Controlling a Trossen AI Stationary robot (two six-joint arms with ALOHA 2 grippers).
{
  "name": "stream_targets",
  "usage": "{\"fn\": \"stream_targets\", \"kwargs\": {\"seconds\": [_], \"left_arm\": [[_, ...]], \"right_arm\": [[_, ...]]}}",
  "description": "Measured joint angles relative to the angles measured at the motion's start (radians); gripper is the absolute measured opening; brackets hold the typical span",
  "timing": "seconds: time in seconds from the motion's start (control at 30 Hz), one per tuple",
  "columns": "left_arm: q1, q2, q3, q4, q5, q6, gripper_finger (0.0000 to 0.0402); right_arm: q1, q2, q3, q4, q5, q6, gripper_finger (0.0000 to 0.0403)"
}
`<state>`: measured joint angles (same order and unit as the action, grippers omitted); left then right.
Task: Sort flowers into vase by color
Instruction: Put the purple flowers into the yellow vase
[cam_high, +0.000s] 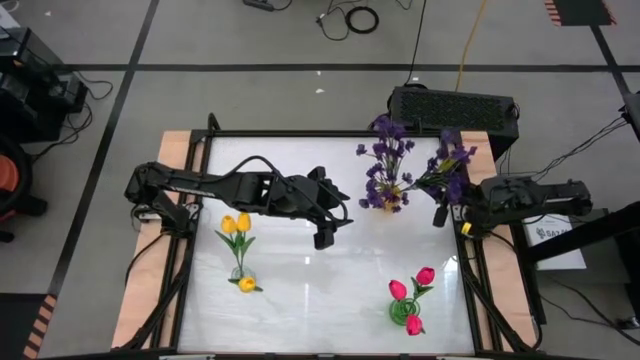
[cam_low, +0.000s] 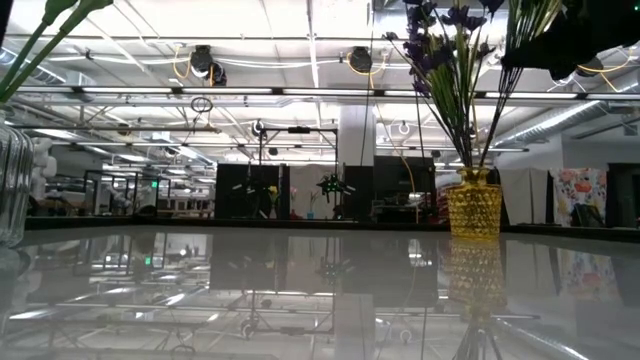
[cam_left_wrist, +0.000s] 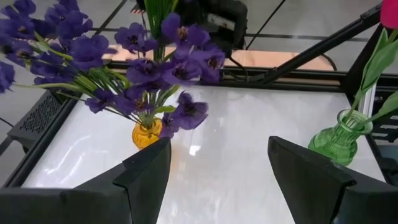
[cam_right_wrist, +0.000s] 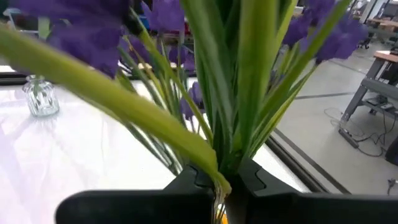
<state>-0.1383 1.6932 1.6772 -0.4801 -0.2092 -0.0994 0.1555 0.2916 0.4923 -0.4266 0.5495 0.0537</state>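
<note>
The right gripper (cam_high: 440, 213) sits at the right of the high view, clenched on the stem of a purple sprig (cam_high: 450, 165); the right wrist view shows the green stalks pinched between its fingers (cam_right_wrist: 193, 177). The sprig's long axis runs from the gripper up and a little right of it, blossoms toward the top of the frame, and lies tilted rather than upright. The amber vase (cam_high: 389, 200), already holding other purple flowers (cam_high: 385, 150), stands just left of that gripper, near the surface's (cam_high: 320, 290) top edge. So the coming move looks like a short carry leftward, with the stem end swung down over the vase mouth; the blooms already there crowd the opening, so the way in is tight.

The left gripper (cam_high: 325, 238) hangs released at mid-frame, to the left of the vase, holding nothing.

Yellow tulips (cam_high: 237, 225) stand in a clear vase (cam_high: 244, 280) at lower left, and pink tulips (cam_high: 412, 290) in a green vase (cam_high: 400, 312) at lower right, both well apart from the carry path. The surface's middle lies open.
</note>
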Motion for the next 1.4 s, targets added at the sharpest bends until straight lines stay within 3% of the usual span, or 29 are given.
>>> {"fn": "stream_targets", "kwargs": {"seconds": [0.33, 0.87, 1.4], "left_arm": [[0.000, 0.000, 0.000, 0.000, 0.000, 0.001, 0.0273], [-0.008, 0.000, 0.000, 0.000, 0.000, 0.000, 0.0274], [-0.015, 0.000, 0.000, -0.002, 0.000, -0.001, 0.0274]], "right_arm": [[0.000, 0.001, -0.091, 0.105, 0.000, 0.017, 0.0000], [-0.053, 0.002, -0.141, 0.109, -0.002, 0.040, 0.0003], [-0.065, 0.033, -0.178, 0.125, -0.005, 0.091, 0.0102]]}}
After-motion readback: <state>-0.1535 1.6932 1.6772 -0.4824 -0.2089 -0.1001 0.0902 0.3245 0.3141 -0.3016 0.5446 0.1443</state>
